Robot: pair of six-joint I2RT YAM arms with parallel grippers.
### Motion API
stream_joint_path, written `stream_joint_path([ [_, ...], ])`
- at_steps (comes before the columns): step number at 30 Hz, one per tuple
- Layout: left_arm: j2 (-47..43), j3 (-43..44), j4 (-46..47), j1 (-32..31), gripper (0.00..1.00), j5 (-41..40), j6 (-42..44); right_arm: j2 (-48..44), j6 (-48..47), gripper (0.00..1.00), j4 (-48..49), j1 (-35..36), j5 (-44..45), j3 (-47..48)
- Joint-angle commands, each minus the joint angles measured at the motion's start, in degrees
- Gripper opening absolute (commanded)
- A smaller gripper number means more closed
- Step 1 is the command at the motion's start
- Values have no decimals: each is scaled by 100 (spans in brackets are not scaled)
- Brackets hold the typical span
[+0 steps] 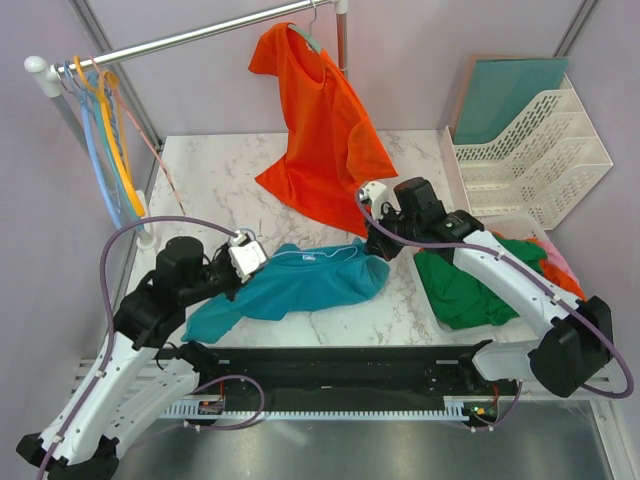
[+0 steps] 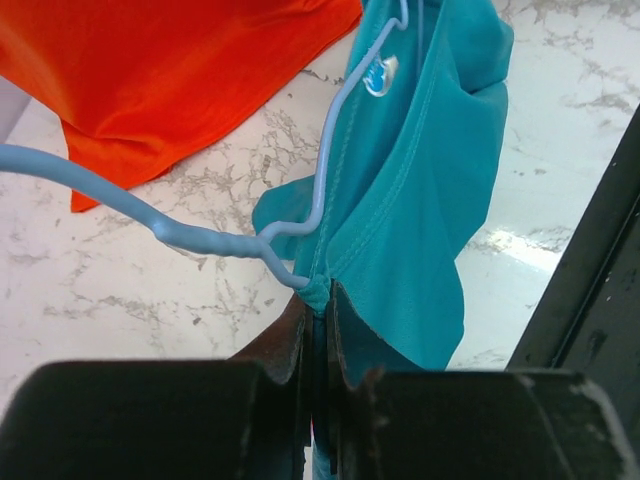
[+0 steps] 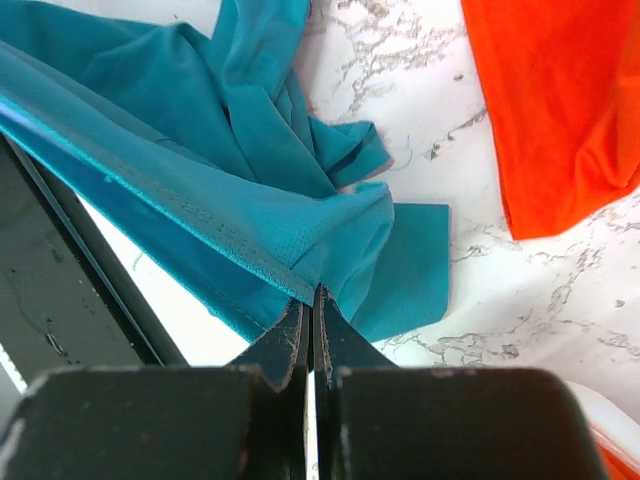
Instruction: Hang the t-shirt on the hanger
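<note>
Left gripper [image 1: 245, 258], left of and nearer than the orange t-shirt [image 1: 320, 130]: jaws are pinched together on a fold of the t-shirt [image 1: 295, 282] where the hanger [image 2: 205, 240] wire meets the collar, apparently to steady cloth against wire. Whether the wire itself is nipped cannot be told. The t-shirt is held up, stretched between the two grippers, just below the orange t-shirt's hem. Right gripper [image 1: 378, 240], at that hem's right corner: jaws are clamped on the t-shirt's opposite edge, judged to hold it taut for threading.

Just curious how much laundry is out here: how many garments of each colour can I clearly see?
Teal t-shirt: 1
Orange t-shirt: 1
Dark green garment: 1
Total: 3
The cloth peeking out beside the green one is too hidden to count.
</note>
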Motion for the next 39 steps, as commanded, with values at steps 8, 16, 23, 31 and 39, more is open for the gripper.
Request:
stream_joint_path([
  [8,1085,760,216,-54,2,-7,730,34,-139,0,-807,237,-359,1306],
  [16,1578,1209,445,-344,2,475,843,140,-87,0,-614,871,-351,1534],
  [23,1446,1323,323,-388,2,951,1212,307,-139,0,-587,836,18,2377],
  [31,1585,1349,436,-388,2,618,959,342,-44,0,-754,826,1,2748],
  [39,1762,1631,849,-414,2,687,686,404,89,3,-631,1187,-228,2572],
])
